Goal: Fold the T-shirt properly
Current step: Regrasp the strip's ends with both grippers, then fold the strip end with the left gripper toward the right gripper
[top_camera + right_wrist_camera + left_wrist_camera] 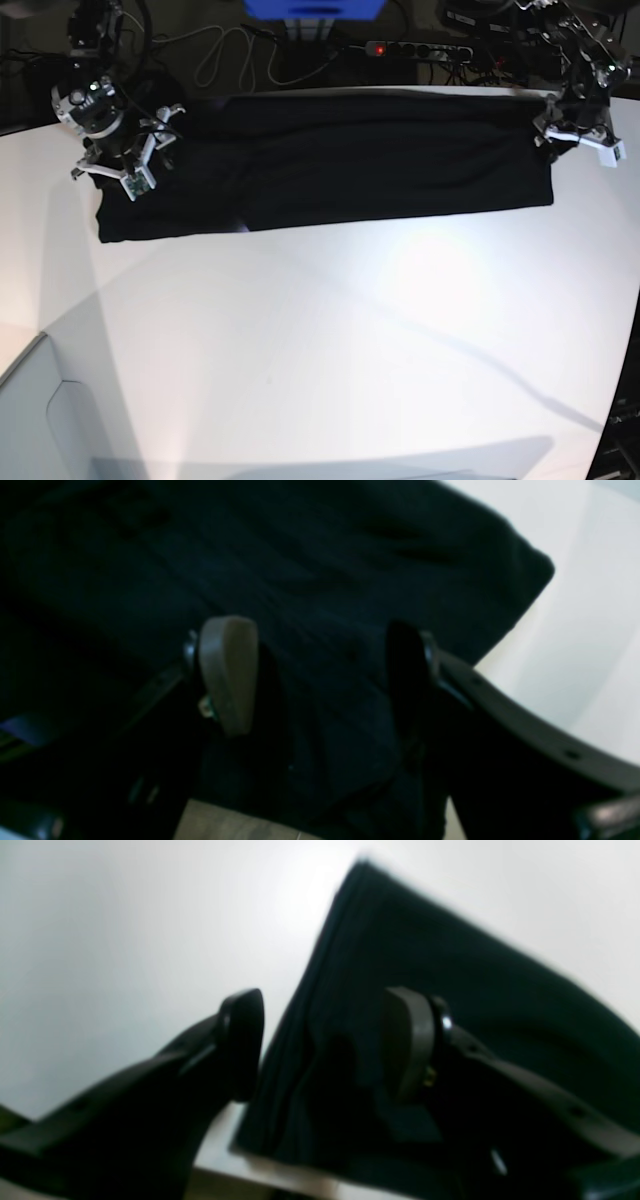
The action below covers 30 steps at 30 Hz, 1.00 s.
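Observation:
The black T-shirt [330, 165] lies as a long folded band across the far part of the white table [320, 350], plain side up. My left gripper [578, 138] hovers at the band's right end. In the left wrist view this gripper [325, 1045] is open: one finger [245, 1040] is over bare table, the other [407, 1040] over the T-shirt [450, 965]. My right gripper [125, 170] is at the band's left end. It [317, 680] stands open well above the T-shirt [300, 555], nothing between its jaws.
Behind the table run cables and a power strip [415, 47] with a red light, beside a blue box [310, 8]. The table's edge cuts in at the near left corner [40, 345]. White tabletop stretches in front of the shirt.

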Motion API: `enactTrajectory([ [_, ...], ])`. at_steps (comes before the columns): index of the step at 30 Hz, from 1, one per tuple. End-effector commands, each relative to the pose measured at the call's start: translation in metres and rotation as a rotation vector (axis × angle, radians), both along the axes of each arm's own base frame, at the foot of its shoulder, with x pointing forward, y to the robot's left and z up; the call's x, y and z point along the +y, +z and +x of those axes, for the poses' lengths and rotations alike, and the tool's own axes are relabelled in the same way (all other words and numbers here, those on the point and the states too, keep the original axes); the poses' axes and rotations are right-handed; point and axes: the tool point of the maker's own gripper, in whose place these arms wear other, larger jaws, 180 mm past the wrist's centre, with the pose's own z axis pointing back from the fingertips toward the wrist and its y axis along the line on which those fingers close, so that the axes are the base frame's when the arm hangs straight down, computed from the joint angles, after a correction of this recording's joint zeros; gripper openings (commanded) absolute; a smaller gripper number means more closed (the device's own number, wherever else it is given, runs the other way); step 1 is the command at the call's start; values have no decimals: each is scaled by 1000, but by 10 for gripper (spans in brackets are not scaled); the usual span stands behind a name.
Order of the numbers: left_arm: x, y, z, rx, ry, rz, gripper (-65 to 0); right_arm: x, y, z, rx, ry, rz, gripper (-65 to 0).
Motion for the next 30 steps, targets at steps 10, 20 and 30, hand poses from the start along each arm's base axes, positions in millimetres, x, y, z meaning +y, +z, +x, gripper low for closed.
enactTrajectory([
  [10, 6, -6, -5, 9, 13, -13, -298, 0, 9, 6, -35, 18, 3, -260],
  [20, -12, -18, -1, 40, -42, -38, -650, 0, 8, 5, -32, 18, 3, -260],
  [30, -3, 30, 24, -53, -102, 87, -650, -1, 9, 6, -35, 16, -1, -260],
])
